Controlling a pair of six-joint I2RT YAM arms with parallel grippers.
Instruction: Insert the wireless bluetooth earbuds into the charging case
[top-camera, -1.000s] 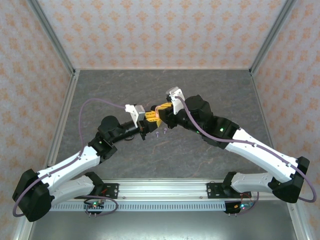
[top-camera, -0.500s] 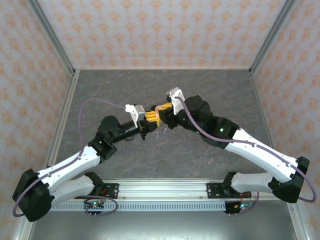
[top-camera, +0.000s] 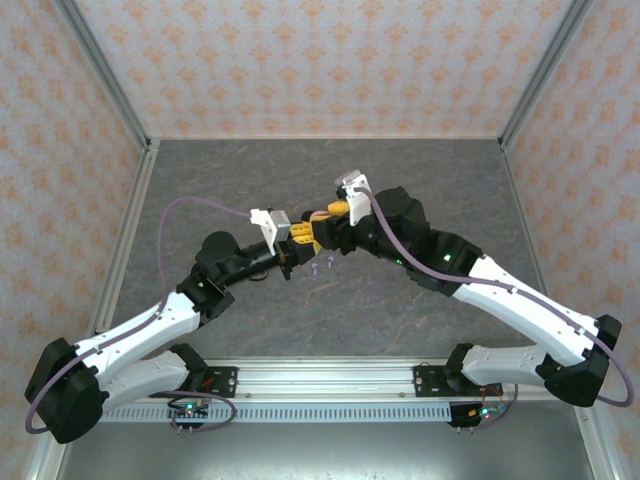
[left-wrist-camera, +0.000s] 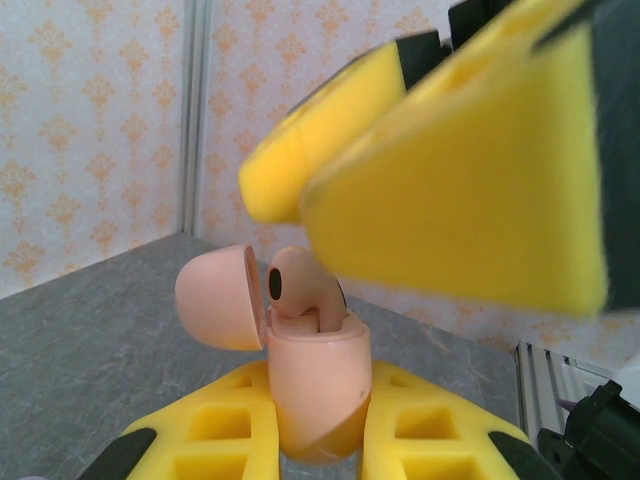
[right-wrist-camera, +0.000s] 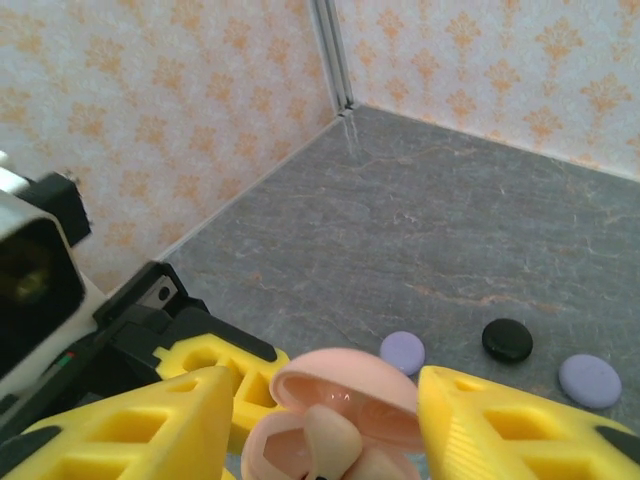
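Note:
My left gripper (top-camera: 298, 234) is shut on a pink charging case (left-wrist-camera: 318, 385), held upright above the table with its lid (left-wrist-camera: 222, 297) hinged open. A pink earbud (left-wrist-camera: 298, 285) stands in the case, stem down in its slot. My right gripper (top-camera: 323, 220) hovers just over the case, open, its yellow fingers (left-wrist-camera: 460, 180) apart from the earbud. In the right wrist view the lid (right-wrist-camera: 350, 385) and the earbud (right-wrist-camera: 330, 440) lie between that gripper's (right-wrist-camera: 325, 425) spread fingers. Two purple discs (top-camera: 323, 265) lie on the table below the grippers.
Two purple discs (right-wrist-camera: 402, 352) (right-wrist-camera: 589, 380) and a black disc (right-wrist-camera: 507, 340) lie on the grey table (top-camera: 400, 180) beyond the case. Patterned walls close in the back and both sides. Both arms meet at the table's middle.
My right gripper has opened and let go of the pink earbud, which stays seated in the case. The right wrist has shifted slightly up and right. The left arm has not moved.

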